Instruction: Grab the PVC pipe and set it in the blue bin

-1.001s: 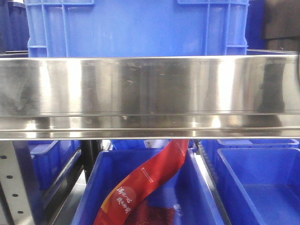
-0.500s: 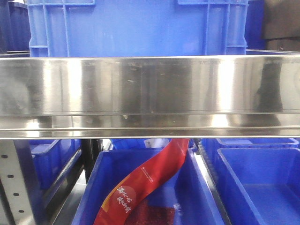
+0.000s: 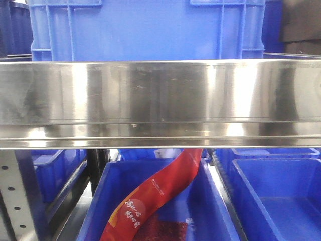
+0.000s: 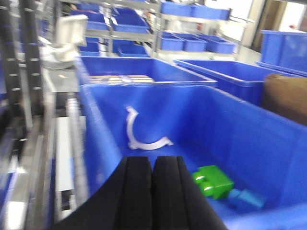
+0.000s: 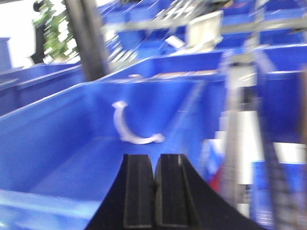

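Note:
In the left wrist view a slim white arc, the PVC pipe [image 4: 139, 139], lies on the floor of a blue bin [image 4: 249, 124]. My left gripper [image 4: 153, 160] hangs shut just before it, pads together with nothing between them. The right wrist view shows a like white PVC pipe [image 5: 127, 129] on the floor of a blue bin [image 5: 48, 139], beyond my shut, empty right gripper [image 5: 155, 158]. I cannot tell whether both views show the same piece. Neither gripper appears in the front view.
A green block [image 4: 213, 181] and a blue block [image 4: 244, 199] lie in the left view's bin. Steel shelf posts [image 5: 242, 124] and more blue bins [image 4: 139, 72] stand around. In front, a steel rail [image 3: 160, 100] spans a blue crate [image 3: 145, 30] and lower bins holding a red banner [image 3: 160, 191].
The front view stays almost the same; only reflections on the steel rail shift slightly.

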`<state>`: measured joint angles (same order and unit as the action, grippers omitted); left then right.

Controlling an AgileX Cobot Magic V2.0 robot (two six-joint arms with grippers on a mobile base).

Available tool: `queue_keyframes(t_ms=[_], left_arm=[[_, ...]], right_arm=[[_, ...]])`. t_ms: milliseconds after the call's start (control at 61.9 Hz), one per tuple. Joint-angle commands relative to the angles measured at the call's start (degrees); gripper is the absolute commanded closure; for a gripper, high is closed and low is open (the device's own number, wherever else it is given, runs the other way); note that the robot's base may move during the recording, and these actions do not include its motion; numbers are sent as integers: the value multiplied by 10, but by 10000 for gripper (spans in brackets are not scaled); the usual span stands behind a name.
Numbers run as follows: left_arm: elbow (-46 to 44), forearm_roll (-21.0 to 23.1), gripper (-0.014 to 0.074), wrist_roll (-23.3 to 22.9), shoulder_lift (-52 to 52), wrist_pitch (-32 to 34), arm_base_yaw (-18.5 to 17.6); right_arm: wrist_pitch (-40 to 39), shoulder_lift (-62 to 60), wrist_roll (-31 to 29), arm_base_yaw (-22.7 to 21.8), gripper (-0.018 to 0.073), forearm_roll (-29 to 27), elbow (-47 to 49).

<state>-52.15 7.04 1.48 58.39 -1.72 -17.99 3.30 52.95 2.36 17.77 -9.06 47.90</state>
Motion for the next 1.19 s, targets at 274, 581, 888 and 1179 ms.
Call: queue_keyframes(t_ms=[274, 581, 888, 1179], left_arm=[[137, 4, 707, 1, -167, 30, 76], [164, 4, 707, 1, -260, 28, 93], [164, 4, 707, 1, -276, 28, 93], [164, 4, 707, 1, -276, 28, 93]], right_arm=[[28, -123, 1, -68, 727, 33, -92], [40, -172, 1, -68, 727, 33, -95], [39, -182, 1, -68, 727, 33, -95], [39, -182, 1, -68, 727, 33, -95]])
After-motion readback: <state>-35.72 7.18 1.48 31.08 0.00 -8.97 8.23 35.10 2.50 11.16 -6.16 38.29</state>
